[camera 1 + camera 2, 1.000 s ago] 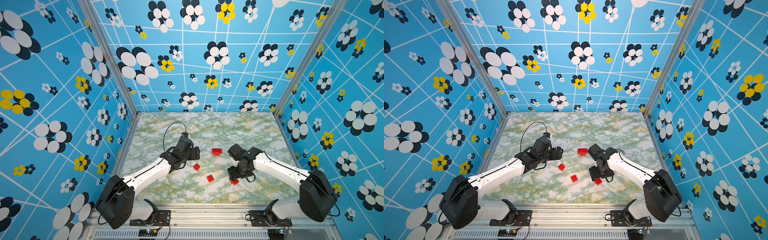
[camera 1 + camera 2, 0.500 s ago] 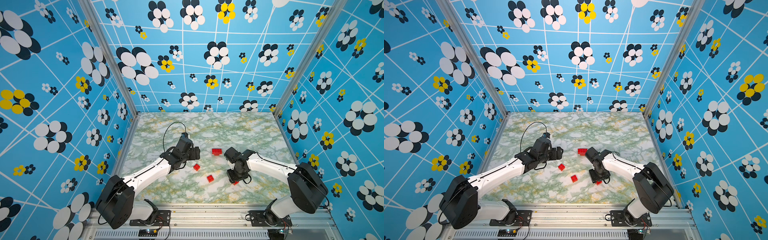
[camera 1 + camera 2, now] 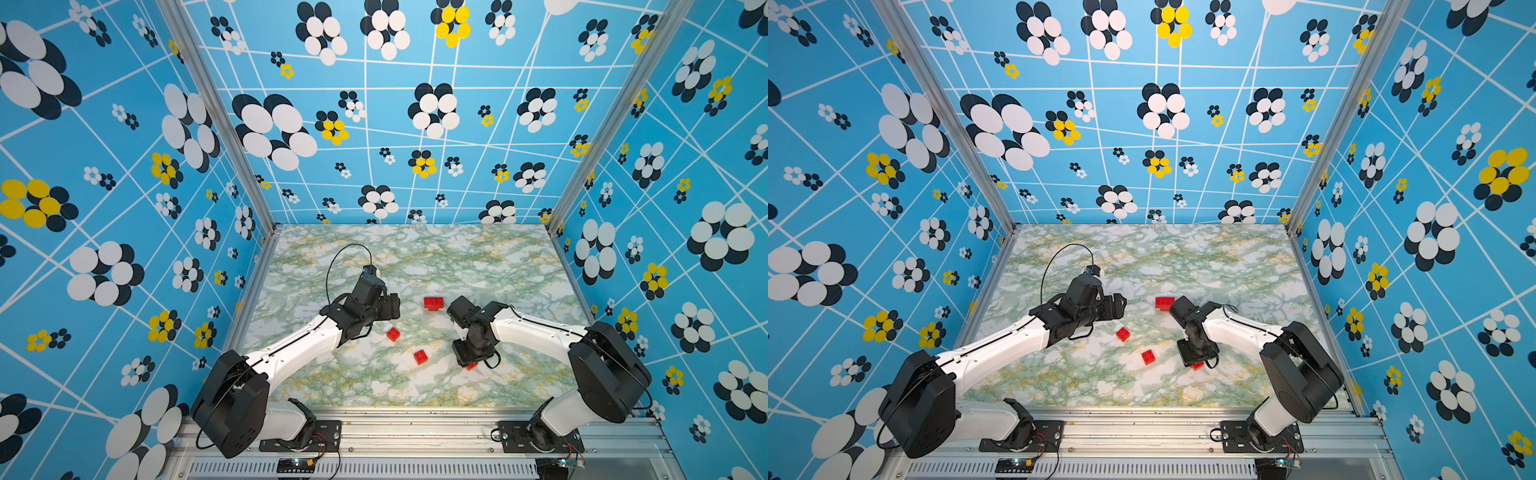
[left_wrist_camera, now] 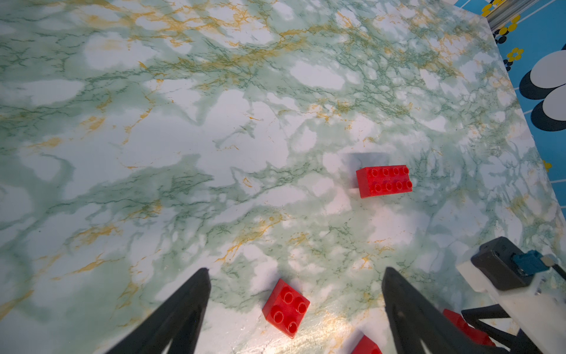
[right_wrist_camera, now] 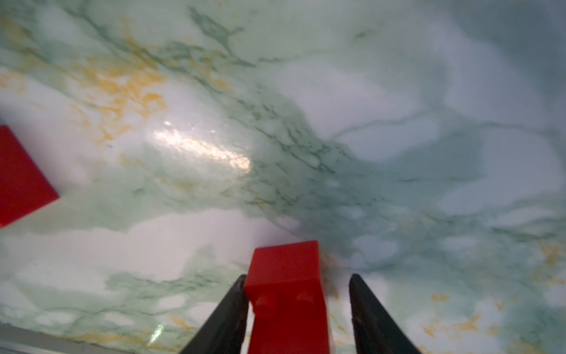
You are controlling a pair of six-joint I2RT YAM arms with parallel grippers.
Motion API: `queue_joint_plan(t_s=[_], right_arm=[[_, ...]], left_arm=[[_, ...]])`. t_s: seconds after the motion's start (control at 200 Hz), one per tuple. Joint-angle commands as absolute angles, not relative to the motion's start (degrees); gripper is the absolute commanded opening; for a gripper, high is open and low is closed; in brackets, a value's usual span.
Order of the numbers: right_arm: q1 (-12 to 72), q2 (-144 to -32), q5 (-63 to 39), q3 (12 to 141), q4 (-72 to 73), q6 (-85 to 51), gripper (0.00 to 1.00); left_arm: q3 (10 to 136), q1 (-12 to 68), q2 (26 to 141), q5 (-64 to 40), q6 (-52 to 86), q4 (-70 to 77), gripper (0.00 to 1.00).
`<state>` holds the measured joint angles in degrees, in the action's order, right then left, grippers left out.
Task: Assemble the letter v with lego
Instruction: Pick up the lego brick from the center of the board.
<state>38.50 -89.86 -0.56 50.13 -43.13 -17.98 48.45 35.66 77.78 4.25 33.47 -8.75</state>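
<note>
Red brick sits between your right jaws, one touching; closing could skid it; left jaws wide, empty.

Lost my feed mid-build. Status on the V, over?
Left tool open, empty, near loose square brick. Right tool straddling small brick, grip unconfirmed. Long brick sits apart from both. Nothing blocking seen.

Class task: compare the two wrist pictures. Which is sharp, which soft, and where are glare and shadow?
Left wrist view: sharp, studs on the long brick crisp, a grey shadow beside it. Right wrist view: soft, marble table veins smeared, a white glare streak on it, the brick between the jaws blurred.
</note>
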Motion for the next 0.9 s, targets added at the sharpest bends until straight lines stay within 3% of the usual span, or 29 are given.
queue_joint_plan(t_s=[0.0, 0.04, 0.26, 0.68, 0.894], right_arm=[[38.8, -90.0, -0.7, 49.2, -43.6, -17.7, 0.54], [38.8, -90.1, -0.6, 49.1, -43.5, -17.7, 0.49], [38.8, -90.6, -0.6, 49.3, -43.9, -17.7, 0.44], [39.2, -90.5, -0.5, 49.3, -43.9, -17.6, 0.43], [39.3, -87.4, -1.1, 50.3, -44.3, -16.4, 0.32]], left_arm=[[48.5, 36.0, 77.2, 4.0, 33.5, -8.8, 0.89], [48.5, 36.1, 77.3, 4.0, 33.5, -8.7, 0.89], [48.7, 36.1, 77.5, 4.0, 33.4, -8.9, 0.89], [48.7, 36.0, 77.9, 3.8, 33.5, -8.5, 0.89], [49.4, 36.1, 78.9, 1.7, 33.9, -6.9, 0.89]])
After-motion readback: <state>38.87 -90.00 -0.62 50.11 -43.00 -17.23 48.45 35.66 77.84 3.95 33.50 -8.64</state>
